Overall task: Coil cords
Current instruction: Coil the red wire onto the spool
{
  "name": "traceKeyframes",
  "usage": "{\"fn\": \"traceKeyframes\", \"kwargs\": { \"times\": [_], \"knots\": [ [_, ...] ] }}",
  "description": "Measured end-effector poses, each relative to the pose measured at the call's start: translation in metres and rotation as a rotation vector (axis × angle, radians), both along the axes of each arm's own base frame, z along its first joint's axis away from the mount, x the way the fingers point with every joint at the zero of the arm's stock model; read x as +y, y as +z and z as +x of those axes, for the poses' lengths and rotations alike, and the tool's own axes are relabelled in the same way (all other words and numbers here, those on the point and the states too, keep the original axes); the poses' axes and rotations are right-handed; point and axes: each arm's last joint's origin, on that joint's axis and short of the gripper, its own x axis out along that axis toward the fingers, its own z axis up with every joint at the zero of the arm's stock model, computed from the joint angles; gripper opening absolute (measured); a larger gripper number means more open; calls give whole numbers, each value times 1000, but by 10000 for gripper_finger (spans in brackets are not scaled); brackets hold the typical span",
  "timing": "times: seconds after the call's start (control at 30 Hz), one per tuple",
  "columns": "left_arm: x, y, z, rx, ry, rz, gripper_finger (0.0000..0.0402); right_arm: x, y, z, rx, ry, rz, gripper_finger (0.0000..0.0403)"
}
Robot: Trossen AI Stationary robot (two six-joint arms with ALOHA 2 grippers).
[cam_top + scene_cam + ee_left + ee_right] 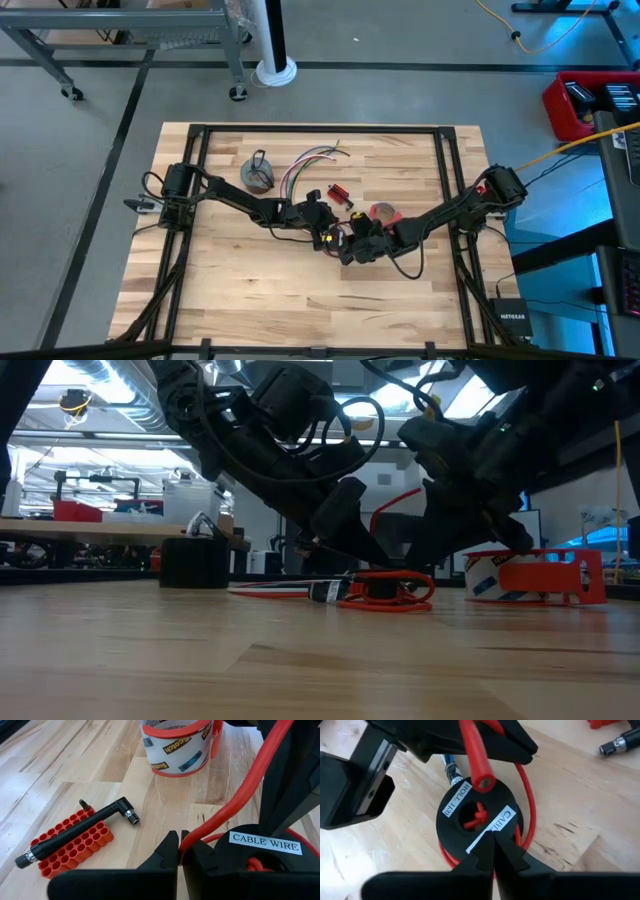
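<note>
The small black-and-red coil [470,815] is a black spool with white labels and thin red wire around it. It lies flat on the table's middle [385,590]. My left gripper [178,851] is shut on its red cord [235,795] just left of the spool. My right gripper [493,840] comes from the right and stands shut over the spool's top face. The grey coil [257,176] and the long bundle of coloured wires [315,160] lie on the table farther back. My left gripper pinches the red cord [184,845] between its two fingertips, a little back from the cord's cut end [482,782]. The fingers slant down from the table's left. The free end sticks out past the fingertips and rises clear above the spool. My right gripper's shut fingertips [487,851] point down at the spool's labelled top face [502,820], slanting in from the right. I cannot tell whether they touch it, or whether any wire is between them.
A red-rimmed tape roll [175,745] stands just behind and right of the spool. A red block of bit holes with a black wrench across it [70,842] lies behind my left gripper. The table's near half [300,300] is bare wood.
</note>
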Motion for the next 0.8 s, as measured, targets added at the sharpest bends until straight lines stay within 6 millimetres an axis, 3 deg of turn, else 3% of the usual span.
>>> {"fn": "traceKeyframes", "kwargs": {
  "times": [0.47,0.8],
  "knots": [
    [-2,1,1,-10,-36,-31,0,1,5,6,-76,-11,2,6],
    [-2,0,1,-7,-37,-31,0,-3,-10,15,-58,-24,18,9]
  ]
}}
